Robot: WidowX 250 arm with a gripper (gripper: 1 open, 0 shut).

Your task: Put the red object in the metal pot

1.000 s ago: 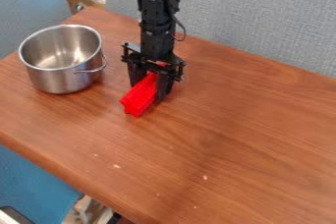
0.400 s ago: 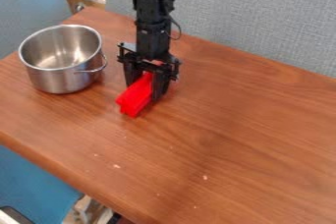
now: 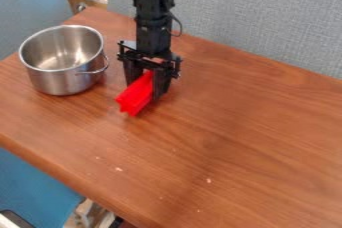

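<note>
Wooden counter (image 3: 227,132) against a blue wall (image 3: 267,12). Pot (image 3: 63,59) stands near the left edge. Just to its right, the gripper (image 3: 147,80) is clamped on the red block (image 3: 138,96), its lower end near the counter.

My black hand (image 3: 146,75) and bright red object (image 3: 138,96), shiny silver metal pot (image 3: 62,59), brown wood-grain desk (image 3: 227,132), grey-blue wall (image 3: 267,12) behind.

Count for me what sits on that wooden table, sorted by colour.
Red: 1, the red object, gripped by the end effector
Silver: 1, the metal pot
Total: 2
</note>
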